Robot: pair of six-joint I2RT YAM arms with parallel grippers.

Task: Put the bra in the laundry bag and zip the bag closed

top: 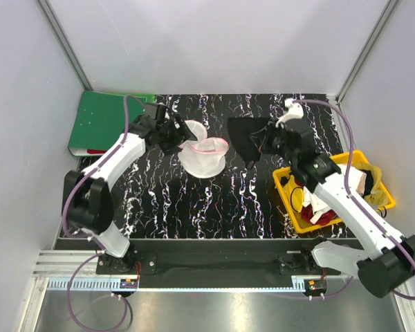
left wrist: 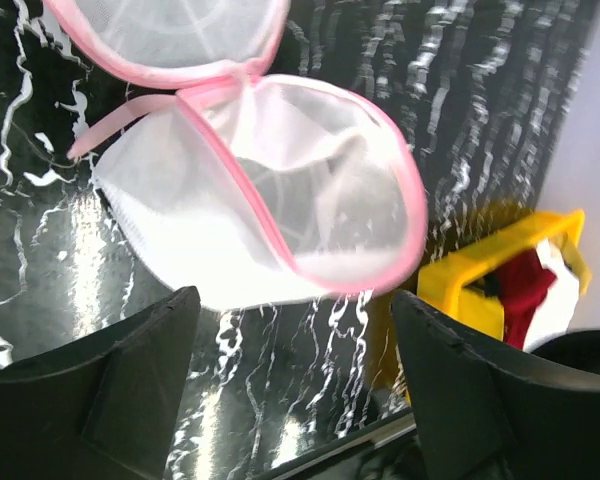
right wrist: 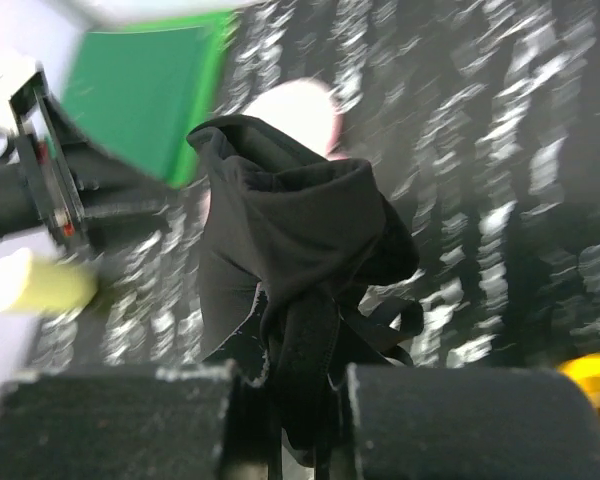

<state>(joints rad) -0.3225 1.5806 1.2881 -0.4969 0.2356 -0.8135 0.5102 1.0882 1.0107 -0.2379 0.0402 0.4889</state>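
Bra: black, bunched, straps dangling loose. The right gripper has it, fingers pressed together on one fold. In the top view it sits just right of the laundry bag, not yet over the mouth. Whether it clears the table I cannot tell.

Laundry bag: unzipped, pink-rimmed flap thrown back, mouth gaping, lying on the table.

Left gripper: at the bag's left side, fingers spread wide with nothing between them. By the wrist view, the bag looks unheld.

Yellow basket: well right of the bag, with red and white clothes inside.

Risks, as I judge them:
- The mesh is light and unanchored, so a push from the bra could slide or tip the bag.
- Loose straps may drape over the pink rim and foul the zip.
- The wad is about as wide as the mouth and could catch on the edge and spill out beside the bag.
- With only one fold pinched, the bra could slip free.
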